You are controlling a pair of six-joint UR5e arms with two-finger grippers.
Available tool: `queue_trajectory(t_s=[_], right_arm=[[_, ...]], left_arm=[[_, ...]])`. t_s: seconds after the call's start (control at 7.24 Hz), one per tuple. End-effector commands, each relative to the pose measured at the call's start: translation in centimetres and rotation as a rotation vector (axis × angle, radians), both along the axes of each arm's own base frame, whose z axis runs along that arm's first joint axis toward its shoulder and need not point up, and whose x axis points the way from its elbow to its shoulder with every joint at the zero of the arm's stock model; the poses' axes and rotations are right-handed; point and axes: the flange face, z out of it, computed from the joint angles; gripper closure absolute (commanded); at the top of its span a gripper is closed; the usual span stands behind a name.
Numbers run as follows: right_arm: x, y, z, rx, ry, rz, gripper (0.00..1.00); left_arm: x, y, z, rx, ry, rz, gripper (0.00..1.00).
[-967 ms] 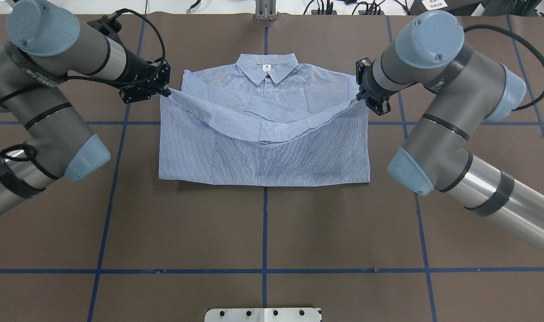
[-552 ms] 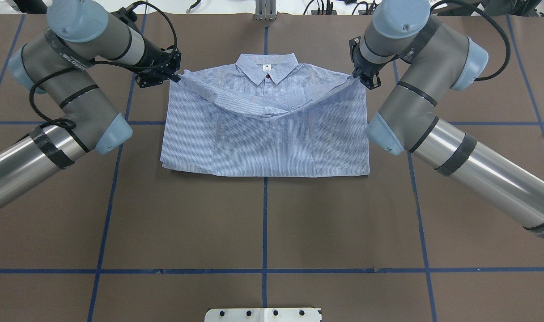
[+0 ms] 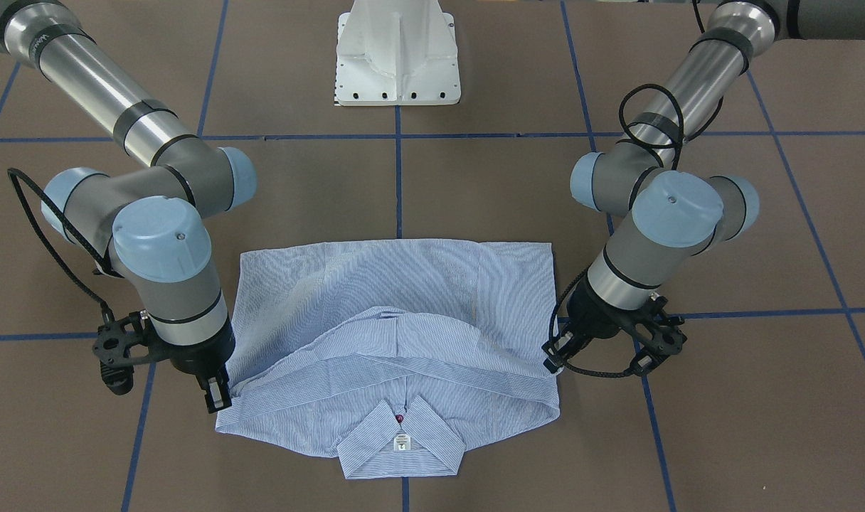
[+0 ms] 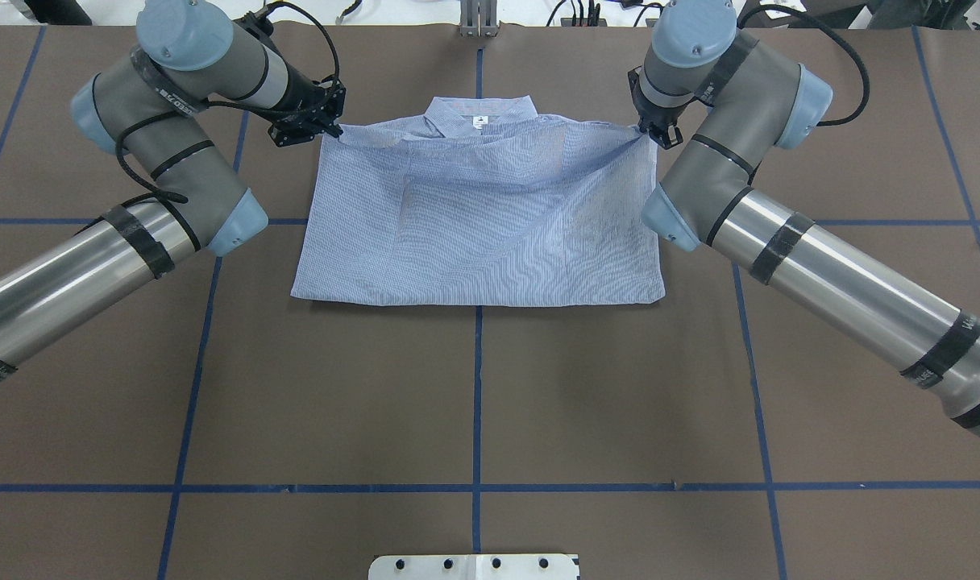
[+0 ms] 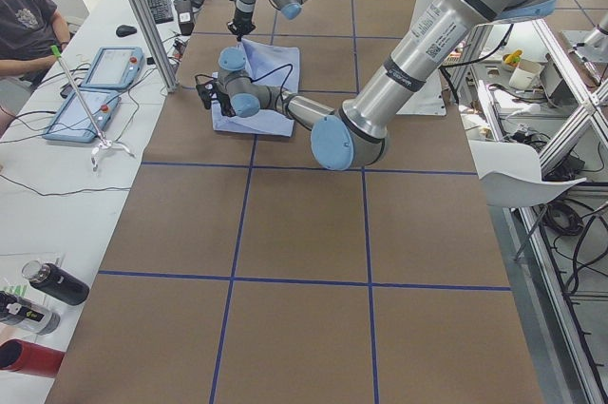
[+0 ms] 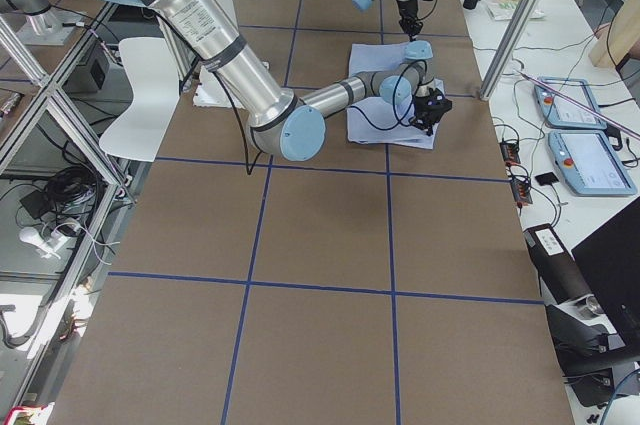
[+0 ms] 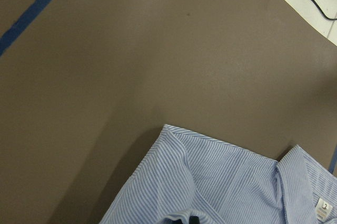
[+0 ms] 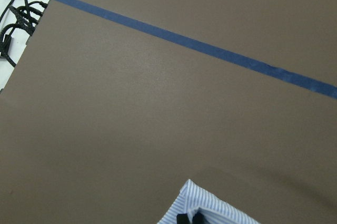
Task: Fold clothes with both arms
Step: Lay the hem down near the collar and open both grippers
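The light blue striped shirt (image 4: 482,217) lies flat on the brown table, its lower half doubled up over the chest. Its collar (image 4: 479,109) with the white label (image 3: 400,442) still shows past the raised hem. My left gripper (image 4: 331,129) is shut on the hem's left corner, beside the left shoulder. My right gripper (image 4: 648,133) is shut on the hem's right corner at the right shoulder. The hem hangs stretched between them, sagging a little in the middle. In the wrist views the striped cloth (image 7: 210,182) and a pinched corner (image 8: 202,208) sit at the bottom edge.
The white pedestal base (image 3: 397,57) stands at the robot's side of the table. Blue tape lines (image 4: 477,403) cross the brown surface. A side table with tablets (image 5: 95,90) and bottles (image 5: 52,285) runs along the far edge, where a person (image 5: 28,19) sits.
Both grippers have carried the hem away from the robot, up to the shoulders. The folded layer now covers the sleeves and most of the chest, and the near fold line has shifted back.
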Motion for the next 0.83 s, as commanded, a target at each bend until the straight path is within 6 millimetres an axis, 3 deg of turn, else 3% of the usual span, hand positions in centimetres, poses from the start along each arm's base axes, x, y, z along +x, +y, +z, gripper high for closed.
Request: queue_trajectory(t_s=[0.0,0.28,0.41,0.55,0.69], right_arm=[[-0.8,-0.6,0.9,-0.004,0.021,-0.020,1.00],[-2.4,-0.7,2.0,0.022,0.001,-0.036,1.00],[-2.2,-0.9,2.0,0.064,0.024,-0.086,0.76],[-1.8,-1.2,2.2,0.071,0.029,-0.093,0.58],[-1.5,-1.4,2.1,0.071,0.029,-0.090,0.49]], left_arm=[[0.7,-1.1,1.4,0.002,-0.021,-0.024,1.00],[1.2,-1.6,1.7,0.002,-0.040,-0.033,0.98],[1.1,-1.7,1.9,0.009,-0.051,-0.047,0.88],[0.8,-1.8,2.4,0.008,-0.053,-0.049,0.86],[0.5,-1.8,2.2,0.013,-0.050,-0.052,0.86]])
